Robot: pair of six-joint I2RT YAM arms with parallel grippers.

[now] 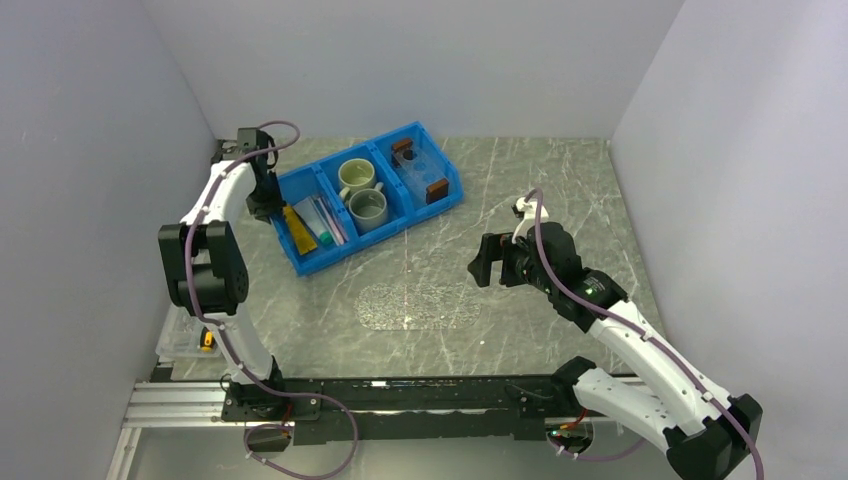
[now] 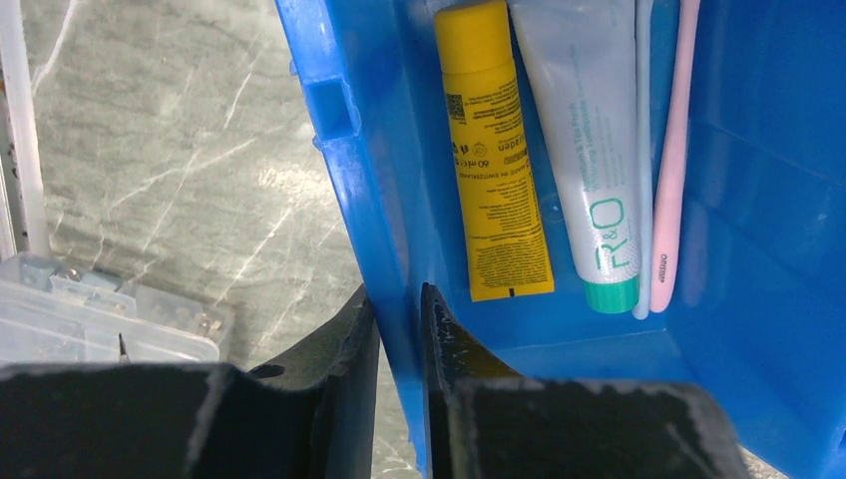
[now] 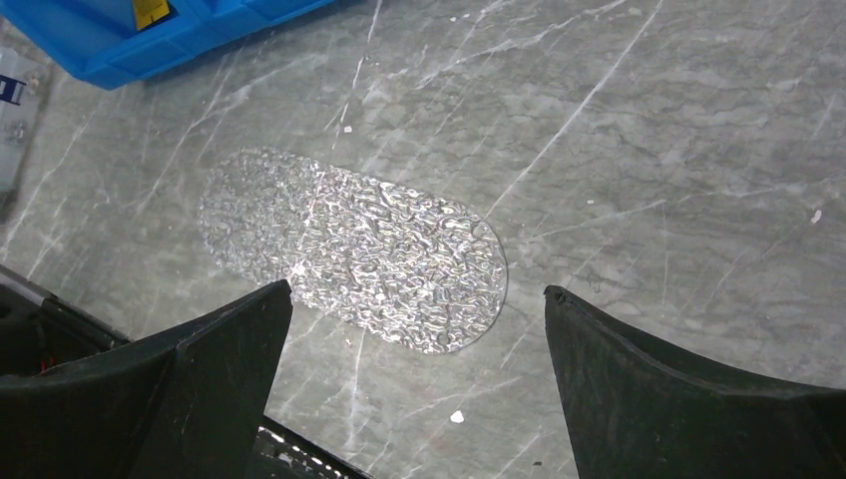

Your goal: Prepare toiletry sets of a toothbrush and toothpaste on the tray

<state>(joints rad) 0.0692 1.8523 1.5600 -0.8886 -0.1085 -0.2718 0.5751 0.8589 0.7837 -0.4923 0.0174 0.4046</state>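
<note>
**Fig.** L gripper [image 2: 397, 299] is closed to a narrow gap on the end wall of the bin [image 2: 334, 105], w/ one finger outside and one inside, both touching the wall; it grips nothing else. In the compartment just inside that wall, lying side by side and parallel to it: yellow tube [image 2: 494, 170] nearest the gripped wall, then white tube [image 2: 589, 130] w/ green cap, a pale brush [image 2: 641, 150], and the pink toothbrush [image 2: 670, 170] farthest from the fingers. None touches the gripper. Middle compartment: two mugs [image 1: 356, 175]. Far-end compartment: tray [image 1: 418, 170], clear w/ a brown block at each end. R gripper [image 3: 417, 289] has jaws fully apart and holds nothing. It hangs over a clear dimpled oval sheet [image 3: 349, 239] on the table [image 3: 648, 150], well apart from the bin, on the bin's side toward the arm bases.
</note>
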